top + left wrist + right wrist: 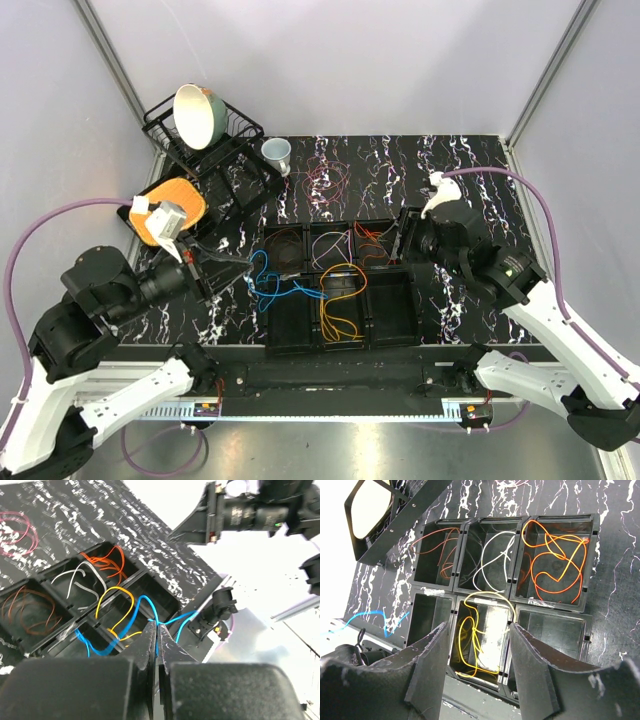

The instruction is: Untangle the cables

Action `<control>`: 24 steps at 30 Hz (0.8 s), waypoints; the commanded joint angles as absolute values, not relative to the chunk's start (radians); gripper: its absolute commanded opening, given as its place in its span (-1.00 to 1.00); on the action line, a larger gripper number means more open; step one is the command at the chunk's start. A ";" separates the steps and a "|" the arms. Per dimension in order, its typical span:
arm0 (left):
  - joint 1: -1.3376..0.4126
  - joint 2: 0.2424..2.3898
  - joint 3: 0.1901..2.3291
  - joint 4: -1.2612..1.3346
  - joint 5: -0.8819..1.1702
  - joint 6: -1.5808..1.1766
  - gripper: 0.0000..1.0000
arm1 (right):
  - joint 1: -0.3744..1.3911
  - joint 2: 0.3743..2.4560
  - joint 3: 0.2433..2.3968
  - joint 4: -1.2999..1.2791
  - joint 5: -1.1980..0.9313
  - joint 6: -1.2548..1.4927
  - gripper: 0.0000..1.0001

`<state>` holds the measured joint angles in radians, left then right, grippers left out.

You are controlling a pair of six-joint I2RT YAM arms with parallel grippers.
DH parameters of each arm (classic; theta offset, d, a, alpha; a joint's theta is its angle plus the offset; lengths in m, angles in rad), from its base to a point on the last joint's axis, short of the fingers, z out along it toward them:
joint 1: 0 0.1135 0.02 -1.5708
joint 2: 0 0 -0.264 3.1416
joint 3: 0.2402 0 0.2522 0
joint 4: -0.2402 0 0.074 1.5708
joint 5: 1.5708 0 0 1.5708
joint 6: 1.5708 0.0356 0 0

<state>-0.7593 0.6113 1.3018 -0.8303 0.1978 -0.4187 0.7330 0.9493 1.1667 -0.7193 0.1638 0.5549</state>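
A brown cable (436,531), a white cable (505,555) and an orange cable (540,532) each loop loosely in a far compartment of the black tray (555,630); a yellow cable (461,630) coils in the near middle one. A blue cable (144,597) hangs in the air, pinched in the closed left gripper (156,630). Reddish loops (325,180), perhaps mixed with purple, lie beyond the tray.

Overhead and both close wrist views share the tray (392,315).
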 commanded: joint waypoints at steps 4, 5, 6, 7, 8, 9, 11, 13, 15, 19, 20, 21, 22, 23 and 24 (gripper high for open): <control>-0.762 0.664 1.255 -0.770 0.216 -0.403 -1.00 | 0.730 0.940 1.144 -0.660 0.163 0.552 0.13; -0.761 0.660 1.220 -0.756 0.210 -0.408 -1.00 | 0.729 0.940 1.143 -0.660 0.161 0.552 0.14; -0.761 0.654 1.198 -0.752 0.203 -0.410 -1.00 | 0.729 0.939 1.141 -0.660 0.161 0.552 0.14; -0.761 0.644 1.178 -0.747 0.184 -0.413 -1.00 | 0.730 0.936 1.137 -0.661 0.160 0.551 0.15; -0.761 0.637 1.140 -0.742 0.170 -0.416 -1.00 | 0.729 0.937 1.135 -0.661 0.163 0.551 0.15; -0.761 0.635 1.122 -0.741 0.158 -0.420 -1.00 | 0.729 0.934 1.134 -0.660 0.163 0.551 0.15; -0.761 0.615 1.070 -0.730 0.150 -0.431 -1.00 | 0.729 0.936 1.129 -0.657 0.164 0.548 0.15; -0.761 0.606 1.043 -0.724 0.137 -0.440 -1.00 | 0.729 0.939 1.126 -0.655 0.166 0.546 0.15; -0.762 0.600 1.017 -0.709 0.127 -0.456 -1.00 | 0.729 0.942 1.123 -0.647 0.166 0.546 0.15; -0.761 0.615 1.002 -0.709 0.098 -0.459 -1.00 | 0.729 0.951 1.115 -0.634 0.155 0.548 0.15; -0.761 0.609 0.979 -0.709 0.089 -0.466 -1.00 | 0.730 0.950 1.114 -0.634 0.152 0.549 0.15; -0.761 0.607 0.963 -0.709 0.081 -0.472 -1.00 | 0.729 0.948 1.112 -0.635 0.153 0.549 0.15; -0.762 0.603 0.945 -0.710 0.062 -0.480 -1.00 | 0.729 0.940 1.108 -0.635 0.155 0.549 0.15; -0.761 0.600 0.904 -0.709 0.042 -0.498 -1.00 | 0.729 0.937 1.104 -0.634 0.158 0.549 0.16; -0.762 0.594 0.882 -0.710 0.026 -0.512 -1.00 | 0.729 0.934 1.101 -0.635 0.160 0.546 0.15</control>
